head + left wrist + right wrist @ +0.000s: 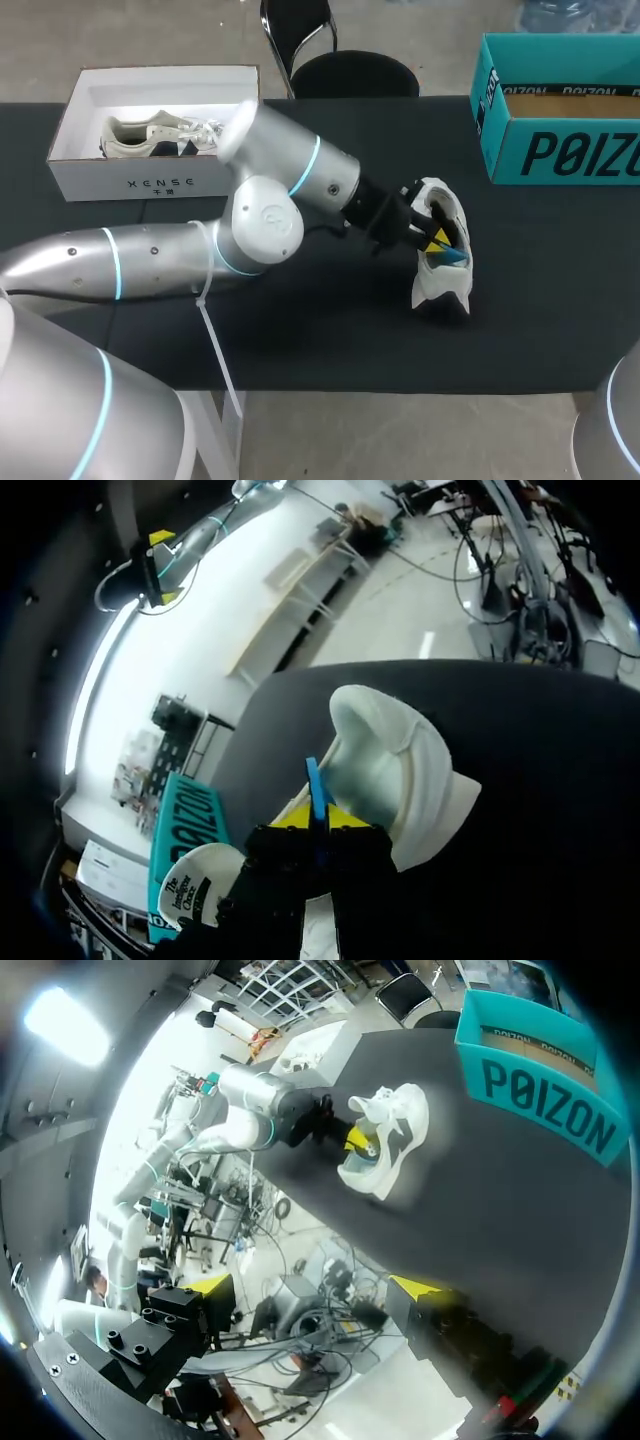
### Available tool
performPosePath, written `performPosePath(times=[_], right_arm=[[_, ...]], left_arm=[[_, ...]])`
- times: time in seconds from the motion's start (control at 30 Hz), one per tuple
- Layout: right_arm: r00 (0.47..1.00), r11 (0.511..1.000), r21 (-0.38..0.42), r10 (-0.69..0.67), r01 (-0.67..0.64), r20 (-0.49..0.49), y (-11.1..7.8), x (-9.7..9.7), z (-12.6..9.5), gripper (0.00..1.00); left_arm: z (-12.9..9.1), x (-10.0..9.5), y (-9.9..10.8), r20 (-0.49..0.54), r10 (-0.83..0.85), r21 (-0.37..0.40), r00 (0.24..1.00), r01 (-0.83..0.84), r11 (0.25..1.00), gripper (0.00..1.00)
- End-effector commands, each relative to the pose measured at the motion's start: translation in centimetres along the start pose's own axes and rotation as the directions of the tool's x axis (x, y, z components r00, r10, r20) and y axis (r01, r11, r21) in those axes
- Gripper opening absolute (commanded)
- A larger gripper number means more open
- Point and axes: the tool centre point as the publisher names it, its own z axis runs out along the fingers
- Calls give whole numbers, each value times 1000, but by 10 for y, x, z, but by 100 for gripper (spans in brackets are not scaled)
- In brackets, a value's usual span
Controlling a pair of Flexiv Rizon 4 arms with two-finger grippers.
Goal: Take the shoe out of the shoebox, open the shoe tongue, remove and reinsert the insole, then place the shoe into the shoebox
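Observation:
A white shoe point(441, 258) lies on the black table point(300, 330), right of the middle, its opening turned toward my left arm. My left gripper point(436, 241) sits inside that opening, its yellow tips pressed together on the thin edge of a blue insole point(452, 256). In the left wrist view the gripper point(318, 818) pinches the blue insole point(315, 783), which stands up in front of the shoe's white heel point(395, 765). My right gripper point(312, 1288) hangs open off the table's near side, far from the shoe point(385, 1140).
A teal shoebox point(560, 120) stands open at the back right. At the back left a white shoebox point(130, 180) holds a second shoe point(160, 135). My left arm point(270, 200) stretches across the table's middle.

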Motion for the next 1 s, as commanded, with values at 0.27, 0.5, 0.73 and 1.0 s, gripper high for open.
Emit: performPosePath(times=[0.27, 0.5, 0.73, 1.0], right_arm=[[1000, 1000, 1, 0, 0, 2, 0, 0, 0, 100], [1000, 1000, 1, 0, 0, 2, 0, 0, 0, 100], [1000, 1000, 1, 0, 0, 2, 0, 0, 0, 100], [1000, 1000, 1, 0, 0, 2, 0, 0, 0, 100]], left_arm=[[-22, -5, -25, -54, 19, 23, 998, -17, 1000, 100], [-33, -25, -32, -87, 64, 31, 994, -61, 998, 100], [-24, -20, -42, -491, 241, 130, 837, -203, 971, 49], [-28, -4, -37, -770, 353, 140, 532, -398, 907, 0]])
